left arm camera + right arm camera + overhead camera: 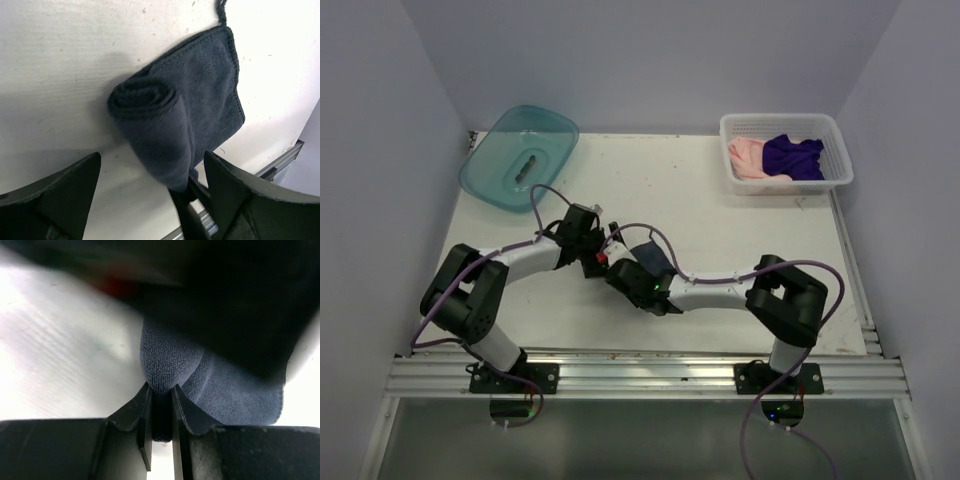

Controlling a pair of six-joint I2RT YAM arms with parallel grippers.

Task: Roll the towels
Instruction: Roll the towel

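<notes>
Big white table (720,260), teal tub (520,155) at the far left corner, white basket (778,118) far right with the pink towel (748,158) and purple towel (792,157) bunched inside, not rolled yet. The slate-blue towel (210,85) sits mid-table between the arms, roughly half rolled, flat tail lying past the roll. Right gripper (161,405) is pinched tight on one end of the roll. Left gripper (150,180) hangs wide open around it, holding nothing. I'd hold that pinch firm, turn evenly toward the tail, and steady the other end with the left so it doesn't cone out.
</notes>
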